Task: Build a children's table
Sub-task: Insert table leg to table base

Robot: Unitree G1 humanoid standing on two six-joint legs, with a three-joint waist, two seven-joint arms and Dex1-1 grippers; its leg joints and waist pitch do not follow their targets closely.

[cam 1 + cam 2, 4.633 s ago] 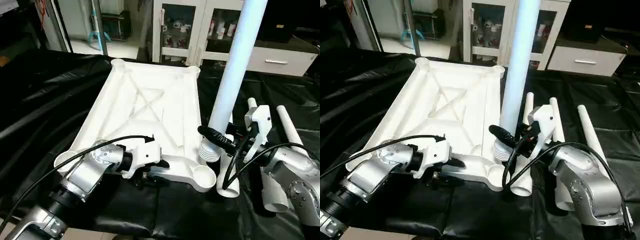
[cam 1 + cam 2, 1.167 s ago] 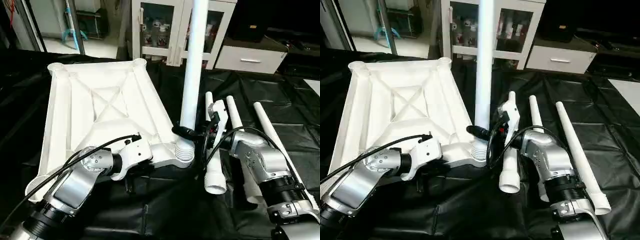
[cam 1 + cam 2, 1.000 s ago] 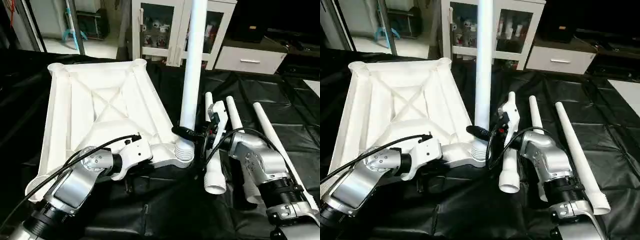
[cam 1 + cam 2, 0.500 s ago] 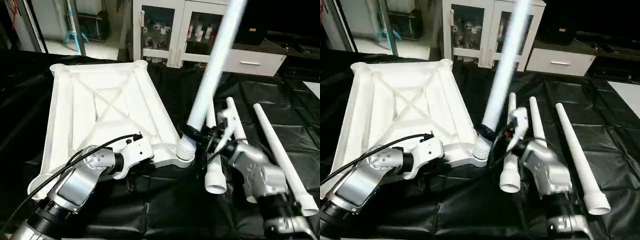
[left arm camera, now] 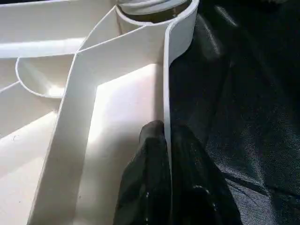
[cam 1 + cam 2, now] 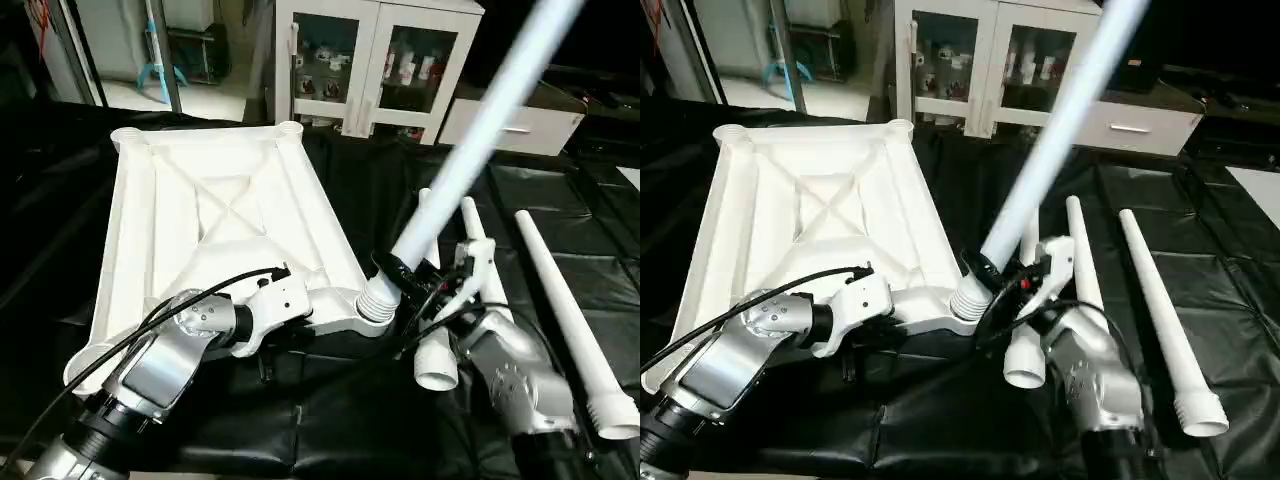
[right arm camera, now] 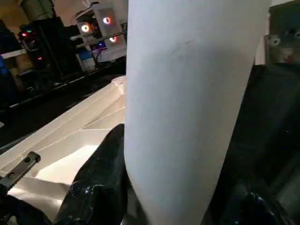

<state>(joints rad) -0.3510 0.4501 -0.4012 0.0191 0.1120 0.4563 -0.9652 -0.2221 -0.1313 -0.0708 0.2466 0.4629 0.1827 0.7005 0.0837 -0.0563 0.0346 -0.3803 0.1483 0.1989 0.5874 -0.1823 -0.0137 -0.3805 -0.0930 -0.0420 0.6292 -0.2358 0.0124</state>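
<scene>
The upturned table top (image 6: 215, 215) is seen on the black-draped tabletop (image 6: 60, 200), at ten o'clock. One leg (image 6: 470, 150) is entered in the near corner socket (image 6: 372, 300), tilted toward two o'clock; three legs (image 6: 565, 310) lie unfitted at three o'clock. The top's rim is pinched by the closed left hand (image 5: 166, 140); the tilted leg is gripped by the half-open right hand (image 6: 410, 275).

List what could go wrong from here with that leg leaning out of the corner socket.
1. The leg held by the right gripper leans steeply while its ribbed end sits at the corner socket; pushing now could jam it or lever it out.
2. The left gripper pinches only the thin rim of the tabletop, so side force may slide or tip it.
3. A swinging leg could knock the spare legs lying alongside.
</scene>
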